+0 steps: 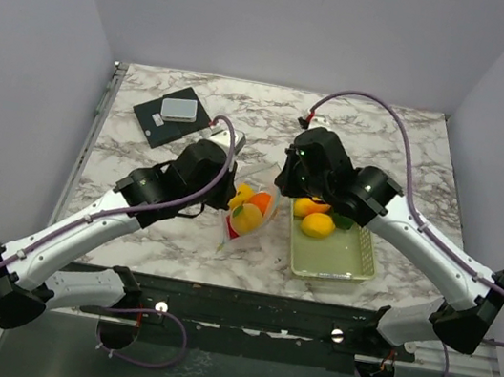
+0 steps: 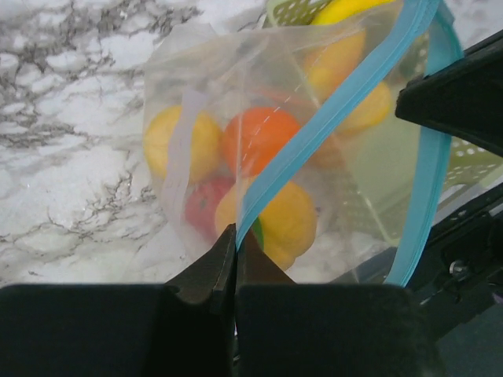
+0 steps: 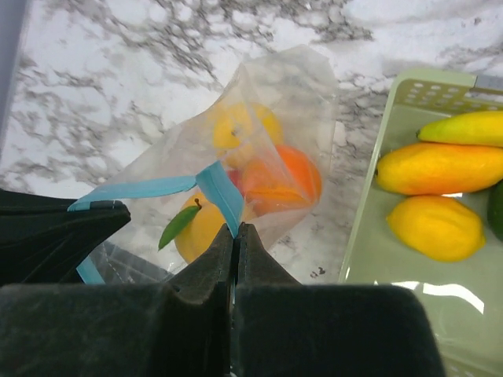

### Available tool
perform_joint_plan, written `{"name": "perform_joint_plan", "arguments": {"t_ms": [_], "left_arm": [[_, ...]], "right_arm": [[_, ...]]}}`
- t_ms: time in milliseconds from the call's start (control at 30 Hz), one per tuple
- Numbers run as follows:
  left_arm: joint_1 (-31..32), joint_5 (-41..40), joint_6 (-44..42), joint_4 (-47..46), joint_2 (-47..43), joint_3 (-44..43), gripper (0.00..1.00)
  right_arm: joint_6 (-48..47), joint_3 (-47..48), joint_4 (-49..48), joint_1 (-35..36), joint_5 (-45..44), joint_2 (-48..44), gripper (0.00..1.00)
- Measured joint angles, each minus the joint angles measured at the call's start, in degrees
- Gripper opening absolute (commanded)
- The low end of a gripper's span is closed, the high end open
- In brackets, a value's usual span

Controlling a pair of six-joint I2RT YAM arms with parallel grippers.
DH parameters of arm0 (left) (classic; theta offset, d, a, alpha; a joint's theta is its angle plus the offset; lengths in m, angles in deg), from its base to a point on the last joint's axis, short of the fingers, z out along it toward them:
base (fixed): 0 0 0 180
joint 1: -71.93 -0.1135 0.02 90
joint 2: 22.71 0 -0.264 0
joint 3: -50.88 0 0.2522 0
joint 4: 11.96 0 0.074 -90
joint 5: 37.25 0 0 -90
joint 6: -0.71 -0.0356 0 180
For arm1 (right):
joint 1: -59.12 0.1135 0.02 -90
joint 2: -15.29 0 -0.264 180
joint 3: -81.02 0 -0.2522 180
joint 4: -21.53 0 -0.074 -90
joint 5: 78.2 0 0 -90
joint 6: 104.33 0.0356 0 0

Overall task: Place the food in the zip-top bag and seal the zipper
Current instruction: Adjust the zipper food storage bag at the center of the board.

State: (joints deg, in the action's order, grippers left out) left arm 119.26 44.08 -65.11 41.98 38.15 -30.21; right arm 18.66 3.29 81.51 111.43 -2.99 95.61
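Left wrist view: light blue zipper strip (image 2: pixel 330 118) of clear floppy bag (image 2: pixel 189 86) runs rightward from left gripper (image 2: pixel 234 234) to right gripper (image 3: pixel 235 231), both clenched on it.

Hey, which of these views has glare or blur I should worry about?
Top view: even light, sharp, no strong glare. Left wrist: the near fingers are blurred, and the bag film hazes the fruit. Right wrist: white glare on the basket floor.
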Motion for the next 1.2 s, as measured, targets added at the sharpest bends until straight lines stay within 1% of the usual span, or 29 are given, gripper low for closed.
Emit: {"name": "perform_joint_plan", "arguments": {"t_ms": [67,200,300,433,567,667,800,867,967,1133,1200], "left_arm": [[0.0,-0.4,0.7,-1.7,0.4,3.9,0.0],[-0.4,-0.9,2.4,-5.0,4.2,11.9,0.0],[-0.5,-0.8,3.2,-5.6,7.3,14.6,0.0],[-0.7,-0.7,3.2,-5.8,7.2,13.2,0.0],[-0.7,0.2,3.0,-5.7,5.2,7.2,0.0],[-0.8,0.7,2.9,-5.7,3.1,2.6,0.0],[-0.8,0.8,2.9,-6.3,0.3,0.0,0.0],[-0.8,0.7,3.0,-6.4,0.1,0.1,0.0],[-0.8,0.3,3.3,-7.7,0.9,2.6,0.0],[-0.8,0.4,4.2,-9.1,5.3,11.4,0.0],[-0.8,0.4,4.5,-8.7,6.5,12.8,0.0]], "right_arm": [[0.1,-2.4,-0.7,-0.3,0.0,1.4,0.01],[0.6,-7.7,-2.7,-1.2,0.6,4.0,0.01],[0.7,-9.2,-2.9,-1.4,1.1,6.2,0.01],[0.7,-8.8,-3.0,-1.4,1.2,6.4,0.01],[0.6,-5.1,-2.2,-1.4,0.9,5.9,0.01],[0.4,-0.5,-1.3,-1.6,0.0,4.2,0.01],[0.3,0.8,-1.5,-1.7,-1.4,0.4,0.01],[0.3,0.5,-1.9,-1.7,-1.6,-0.3,0.01],[0.4,-2.6,-4.1,-1.7,-1.4,1.1,0.01],[1.0,-9.1,-5.6,-1.8,0.1,7.4,0.01],[1.2,-10.0,-5.5,-1.8,0.6,8.9,0.01]]}}
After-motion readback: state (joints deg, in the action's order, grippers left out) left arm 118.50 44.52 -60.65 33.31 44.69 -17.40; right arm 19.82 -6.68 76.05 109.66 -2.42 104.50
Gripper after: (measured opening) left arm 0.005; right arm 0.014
